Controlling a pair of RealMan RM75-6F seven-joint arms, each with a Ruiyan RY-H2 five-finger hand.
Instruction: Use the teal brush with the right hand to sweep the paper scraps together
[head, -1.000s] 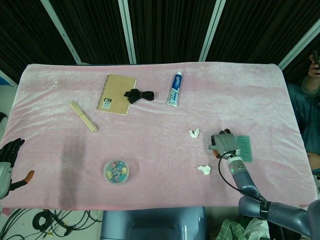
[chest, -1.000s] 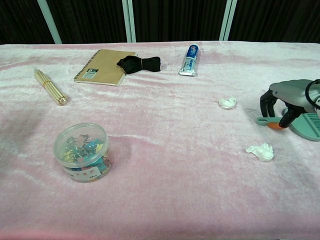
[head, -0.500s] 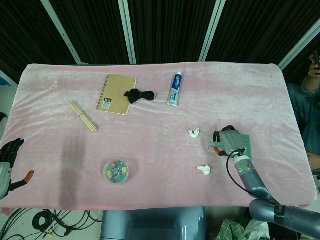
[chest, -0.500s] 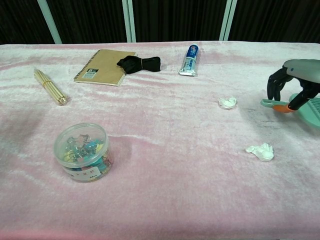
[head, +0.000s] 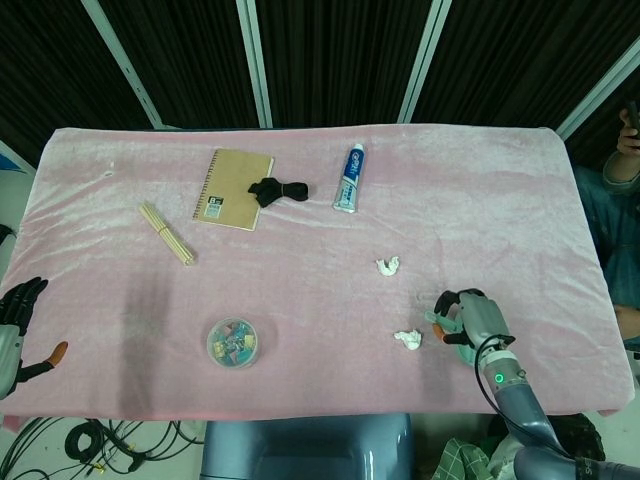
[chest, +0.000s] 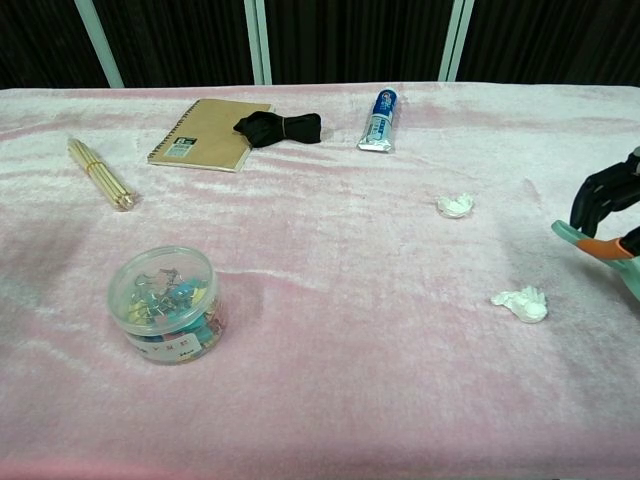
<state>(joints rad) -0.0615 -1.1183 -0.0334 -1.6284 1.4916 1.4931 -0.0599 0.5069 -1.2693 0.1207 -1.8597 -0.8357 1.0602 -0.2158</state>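
Observation:
My right hand (head: 466, 314) grips the teal brush (chest: 574, 236) near the table's front right. The hand covers most of the brush, and only the handle tip and a bit of teal show. In the chest view the right hand (chest: 606, 204) sits at the right edge of the frame, partly cut off. One white paper scrap (head: 407, 339) lies just left of the hand, also seen as the nearer scrap (chest: 521, 303). A second scrap (head: 387, 266) lies farther back (chest: 455, 205). My left hand (head: 16, 322) rests off the table's front left corner, fingers apart, holding nothing.
A tan spiral notebook (head: 232, 188) with a black tied bundle beside it, a toothpaste tube (head: 349, 178) and a bundle of sticks (head: 166, 233) lie on the pink cloth (head: 300, 260). A clear tub of clips (head: 233, 342) stands front left. A person sits at the far right.
My right hand lifted the brush off the cloth and carried it toward the table's front edge, ending just right of the nearer scrap. The left hand stayed still.

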